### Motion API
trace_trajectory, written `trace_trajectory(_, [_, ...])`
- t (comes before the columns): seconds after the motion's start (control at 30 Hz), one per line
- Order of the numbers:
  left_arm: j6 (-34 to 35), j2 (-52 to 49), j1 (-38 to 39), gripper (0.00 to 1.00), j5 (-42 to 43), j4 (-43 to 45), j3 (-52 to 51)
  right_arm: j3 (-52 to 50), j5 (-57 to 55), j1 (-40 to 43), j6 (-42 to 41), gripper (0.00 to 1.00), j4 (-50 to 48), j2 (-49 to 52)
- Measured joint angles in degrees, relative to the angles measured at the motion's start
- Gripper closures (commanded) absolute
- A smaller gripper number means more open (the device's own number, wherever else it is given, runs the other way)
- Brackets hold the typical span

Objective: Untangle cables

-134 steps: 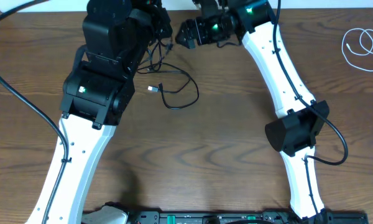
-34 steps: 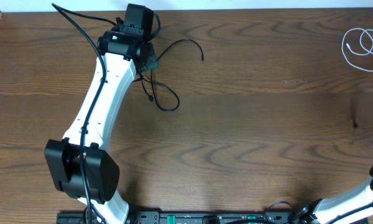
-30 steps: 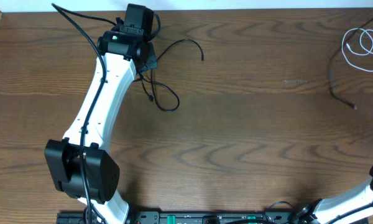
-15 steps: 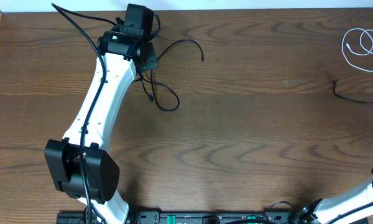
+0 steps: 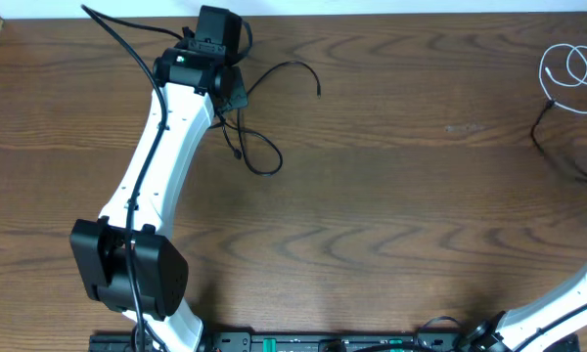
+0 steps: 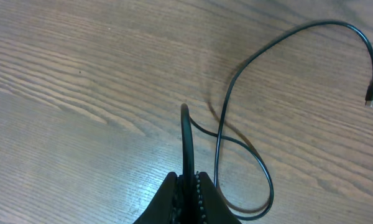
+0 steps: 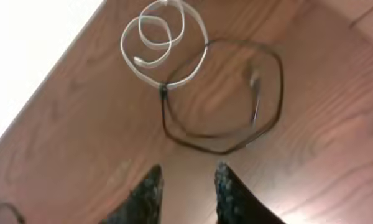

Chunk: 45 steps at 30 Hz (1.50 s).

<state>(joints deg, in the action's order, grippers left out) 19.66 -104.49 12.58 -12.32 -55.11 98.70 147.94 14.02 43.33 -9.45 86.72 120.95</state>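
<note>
**Q:** Left gripper [image 6: 189,182]?
**A:** Clamped on black cable [image 6: 225,106], far-left table [image 5: 372,196]; arm overhangs it.
**Q:** Right gripper [image 7: 188,171]?
**A:** Fingers parted, empty; above second black cable [image 7: 224,150], touching white coil [image 7: 204,53], far right.

Black cable [image 5: 534,130] partly beyond right edge.

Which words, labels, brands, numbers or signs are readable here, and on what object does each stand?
None is readable in any view.
The white robot arm, the thin black cable, the coiled white cable and the brown wooden table show no marks.
The dark rail at the table's near edge is too small to read.
</note>
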Motion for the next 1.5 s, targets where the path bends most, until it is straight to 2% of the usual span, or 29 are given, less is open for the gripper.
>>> trace_trajectory(0.27, [-0.50, 0.00, 0.00, 0.93, 2.58, 1.14, 0.00, 0.00, 3.78, -2.51, 4.11, 0.44, 4.61, 1.60])
trace_trajectory(0.37, [-4.87, 0.00, 0.00, 0.93, 12.44, 5.55, -0.04, 0.00, 12.37, -5.95, 11.47, 0.43, 6.23, 1.60])
trace_trajectory(0.43, [-8.39, 0.07, 0.00, 0.93, 23.50, 9.90, -0.11, 0.00, 17.49, -11.19, 16.33, 0.42, 7.65, 1.60])
trace_trajectory(0.6, [-12.07, 2.25, 0.07, 0.93, 42.62, 17.27, -0.48, 0.00, 20.81, -21.94, 20.35, 0.39, 8.66, 1.60])
trace_trajectory(0.73, [-11.85, 5.95, 0.11, 0.93, 48.04, 19.02, -0.48, 0.00, 21.27, -30.21, 21.66, 0.37, 6.95, 1.60])
trace_trajectory(0.87, [-6.12, 9.07, -0.22, 0.93, 50.66, 21.53, -0.48, 0.00, 22.49, -37.51, 22.12, 0.36, 3.78, 2.01])
trace_trajectory(1.03, [3.17, 11.45, -1.11, 0.93, 52.50, 25.42, -0.48, 0.02, 25.03, -44.74, 22.84, 0.28, -0.07, 5.14])
trace_trajectory(1.2, [9.73, 12.44, -1.18, 0.92, 52.78, 25.68, -0.48, 0.00, 25.99, -51.45, 23.30, 0.20, -1.14, 9.49])
trace_trajectory(1.5, [16.85, 12.44, -1.18, 0.93, 52.94, 27.12, -0.48, 0.02, 30.60, -57.79, 16.22, 0.22, -6.64, 15.61])
